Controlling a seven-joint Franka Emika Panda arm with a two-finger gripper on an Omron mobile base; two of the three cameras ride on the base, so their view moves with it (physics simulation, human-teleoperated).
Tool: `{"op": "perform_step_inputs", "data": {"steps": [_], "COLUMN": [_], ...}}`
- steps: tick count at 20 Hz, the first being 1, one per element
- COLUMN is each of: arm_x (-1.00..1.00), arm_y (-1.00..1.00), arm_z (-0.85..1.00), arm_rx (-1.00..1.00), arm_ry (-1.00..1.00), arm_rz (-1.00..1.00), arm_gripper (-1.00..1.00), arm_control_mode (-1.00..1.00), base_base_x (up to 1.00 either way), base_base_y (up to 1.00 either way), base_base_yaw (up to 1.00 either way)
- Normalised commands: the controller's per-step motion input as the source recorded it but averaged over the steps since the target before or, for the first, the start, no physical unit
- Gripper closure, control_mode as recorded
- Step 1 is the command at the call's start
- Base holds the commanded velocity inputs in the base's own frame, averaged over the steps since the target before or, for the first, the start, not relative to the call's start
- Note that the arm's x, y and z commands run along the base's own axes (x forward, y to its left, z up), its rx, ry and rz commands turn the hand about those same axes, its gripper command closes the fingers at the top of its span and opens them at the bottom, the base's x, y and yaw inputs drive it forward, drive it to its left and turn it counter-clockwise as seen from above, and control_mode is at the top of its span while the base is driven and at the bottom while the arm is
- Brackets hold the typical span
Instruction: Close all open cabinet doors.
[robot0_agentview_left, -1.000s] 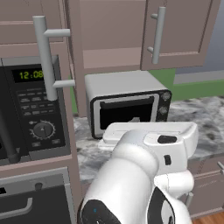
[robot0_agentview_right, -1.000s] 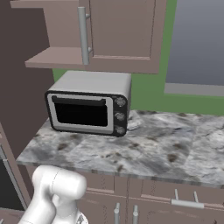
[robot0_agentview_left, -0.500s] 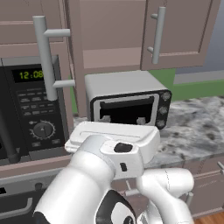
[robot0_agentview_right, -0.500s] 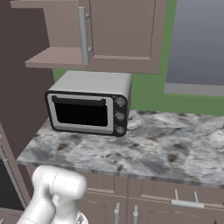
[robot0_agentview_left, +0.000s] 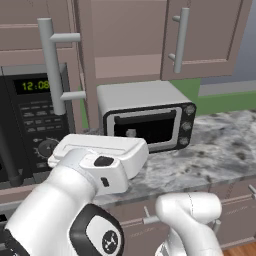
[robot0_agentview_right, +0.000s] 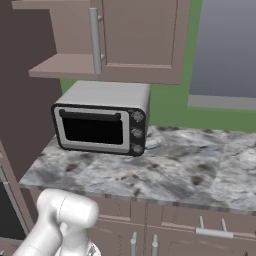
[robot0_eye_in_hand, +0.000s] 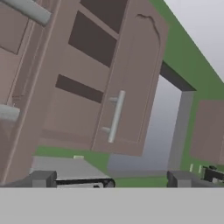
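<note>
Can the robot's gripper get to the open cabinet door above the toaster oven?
Probably yes. In the hand view the gripper points to the right of the open cabinet door and its handle, with nothing between them. The toaster oven sits lower, out of the way.

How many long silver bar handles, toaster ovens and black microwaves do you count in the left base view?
long silver bar handles: 2
toaster oven: 1
black microwave: 1
Total: 4
</note>
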Motion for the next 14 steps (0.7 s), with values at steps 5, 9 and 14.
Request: {"op": "perform_step_inputs", "data": {"steps": [5,9,14], "arm_x": [0.29,0.30,0.47], "arm_y": [0.34,0.28,0.30], "arm_z": [-0.12,-0.25,-0.11], "arm_rx": [0.00,0.00,0.00], "arm_ry": [0.00,0.00,0.00], "arm_rz": [-0.06,-0.12,-0.09], "arm_gripper": [-1.00,-1.00,-1.00], "arm_control_mode": [-1.00,-1.00,-1.00], "base_base_x": [0.00,0.00,0.00], "base_base_y": [0.00,0.00,0.00], "base_base_yaw": [0.00,0.00,0.00]}}
